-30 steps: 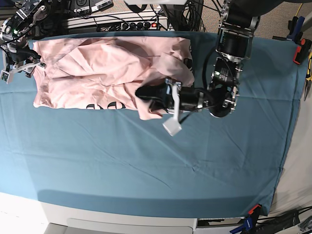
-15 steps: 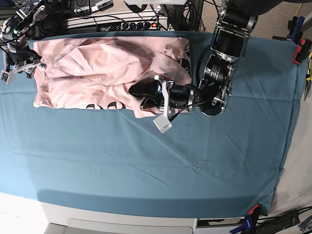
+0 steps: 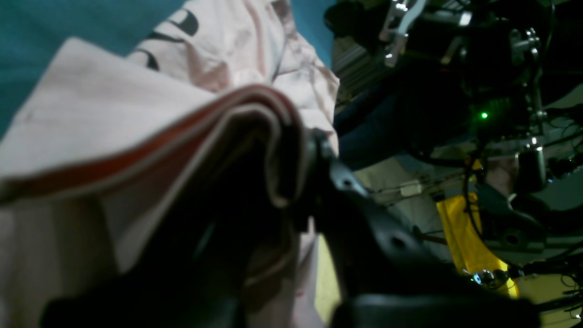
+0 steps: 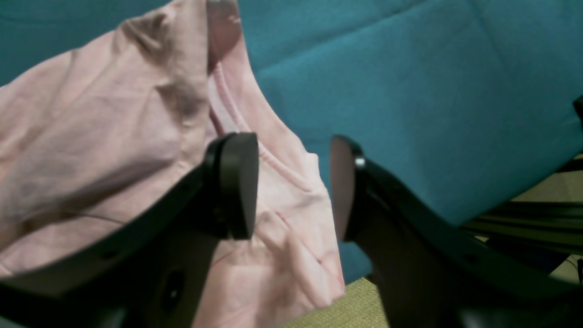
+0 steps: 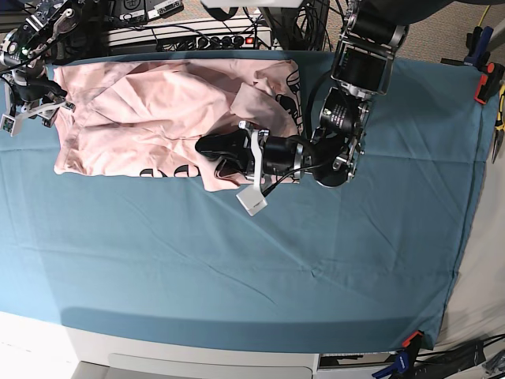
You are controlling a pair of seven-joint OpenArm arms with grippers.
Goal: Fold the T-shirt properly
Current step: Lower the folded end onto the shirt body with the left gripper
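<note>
T-shirt (image 5: 158, 110) on table cloth (image 5: 316, 253) — far-left part

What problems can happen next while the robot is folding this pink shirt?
1. The left gripper pinches several bunched layers of the T-shirt, so the fold may come out crooked or the cloth may slip out.
2. The right gripper is open above the shirt's edge, holding nothing; that side may drag along the teal cloth.
</note>
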